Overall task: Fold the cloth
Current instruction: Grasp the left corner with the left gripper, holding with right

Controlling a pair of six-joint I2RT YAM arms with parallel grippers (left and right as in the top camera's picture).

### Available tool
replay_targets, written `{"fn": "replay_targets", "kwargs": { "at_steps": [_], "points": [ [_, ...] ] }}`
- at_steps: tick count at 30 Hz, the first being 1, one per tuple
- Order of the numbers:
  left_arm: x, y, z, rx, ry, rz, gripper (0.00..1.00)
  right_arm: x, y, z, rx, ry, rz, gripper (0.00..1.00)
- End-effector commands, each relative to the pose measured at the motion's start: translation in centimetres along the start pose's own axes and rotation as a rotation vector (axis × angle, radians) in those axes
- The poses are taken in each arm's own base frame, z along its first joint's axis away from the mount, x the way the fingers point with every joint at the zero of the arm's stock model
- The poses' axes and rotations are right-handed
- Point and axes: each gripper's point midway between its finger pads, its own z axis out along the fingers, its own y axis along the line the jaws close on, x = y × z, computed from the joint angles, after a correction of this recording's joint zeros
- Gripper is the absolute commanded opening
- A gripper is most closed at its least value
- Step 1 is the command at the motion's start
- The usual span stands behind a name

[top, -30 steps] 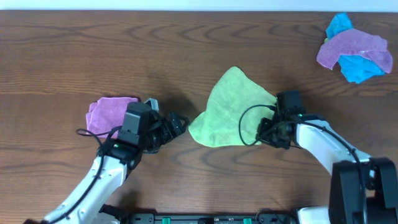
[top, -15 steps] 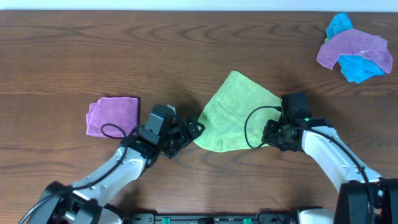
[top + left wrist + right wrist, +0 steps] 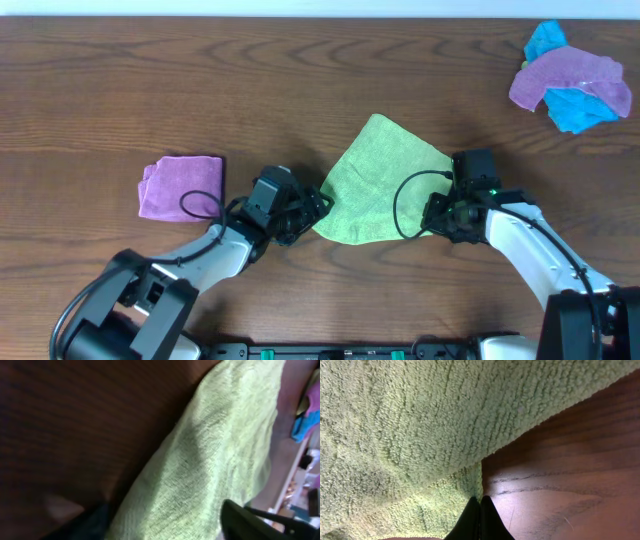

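The lime-green cloth (image 3: 385,180) lies crumpled in a rough triangle at the table's middle. It fills about half of the left wrist view (image 3: 215,460) and of the right wrist view (image 3: 420,425). My left gripper (image 3: 318,207) is at the cloth's lower left edge. Its jaws (image 3: 165,530) are open with the cloth's edge between the two dark fingers. My right gripper (image 3: 437,215) is at the cloth's right edge. Its fingertips (image 3: 480,502) are pressed together on the cloth's hem, low over the wood.
A folded purple cloth (image 3: 180,186) lies left of the left arm. A pile of purple and blue cloths (image 3: 570,85) sits at the far right corner, and shows blurred in the left wrist view (image 3: 302,425). The table is dark wood (image 3: 150,90).
My left gripper has moved right from beside the purple cloth to the green cloth's left edge. The right gripper and the cloth shifted slightly right, then held still.
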Motion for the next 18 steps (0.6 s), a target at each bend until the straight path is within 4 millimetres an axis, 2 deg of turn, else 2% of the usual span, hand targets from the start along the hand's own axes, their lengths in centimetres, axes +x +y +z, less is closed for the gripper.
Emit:
{"fn": "replay_targets", "kwargs": {
  "at_steps": [1, 6, 10, 16, 18],
  "points": [
    [0.4, 2.4, 1.1, -0.079, 0.008, -0.035, 0.62, 0.1, -0.3, -0.2, 0.004, -0.002, -0.002, 0.01],
    [1.2, 3.0, 2.0, -0.098, 0.030, -0.031, 0.43, 0.1, -0.3, -0.2, 0.003, -0.001, -0.001, 0.01],
    [1.5, 2.6, 2.5, -0.080, 0.032, -0.009, 0.20, 0.2, -0.1, -0.2, -0.010, 0.005, 0.002, 0.01],
    [1.7, 3.0, 2.6, -0.095, 0.043, 0.013, 0.06, 0.3, -0.1, -0.2, -0.012, 0.008, 0.002, 0.01],
    [1.8, 3.2, 2.5, -0.102, 0.047, 0.029, 0.06, 0.3, -0.1, -0.2, -0.011, 0.009, 0.002, 0.01]
  ]
}}
